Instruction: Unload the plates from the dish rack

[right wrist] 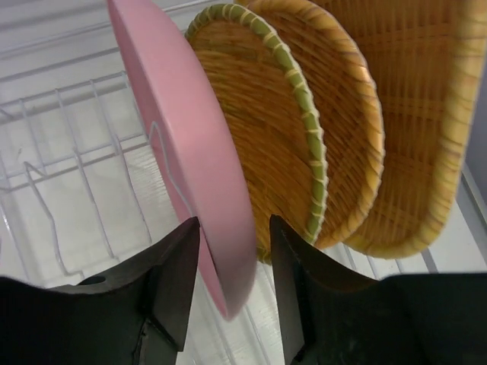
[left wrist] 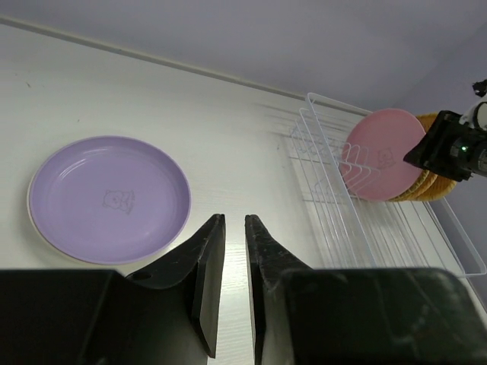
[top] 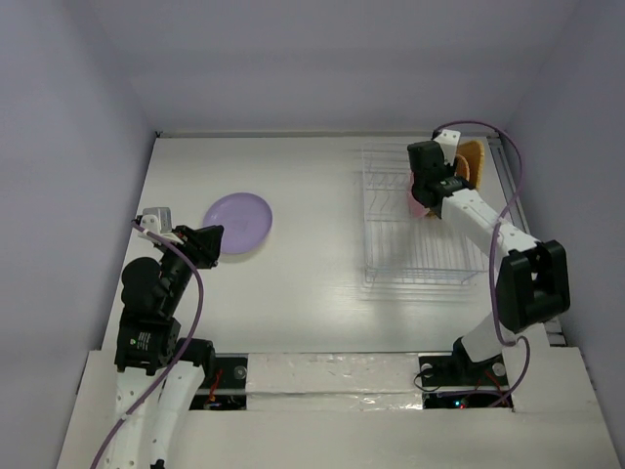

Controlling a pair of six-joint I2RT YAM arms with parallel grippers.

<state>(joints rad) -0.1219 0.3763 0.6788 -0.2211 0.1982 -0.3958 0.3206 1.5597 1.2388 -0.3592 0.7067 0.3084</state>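
- This is a robot test cell in a lab, built as a booth.
- A left arm (top: 146, 327) and a right arm (top: 488, 230) are bolted side by side at the near edge of a plain white table (top: 312, 293).
- Blank pale walls (top: 68, 117) close the table in on the left, back and right.
- Purple cables (top: 520, 171) loop loosely along the arms, and wiring shows at their bases.
- The kitchenware looks like staged props: a white wire dish rack (top: 410, 259) stands on the bare tabletop and a lavender plate (top: 237, 223) lies flat on it.
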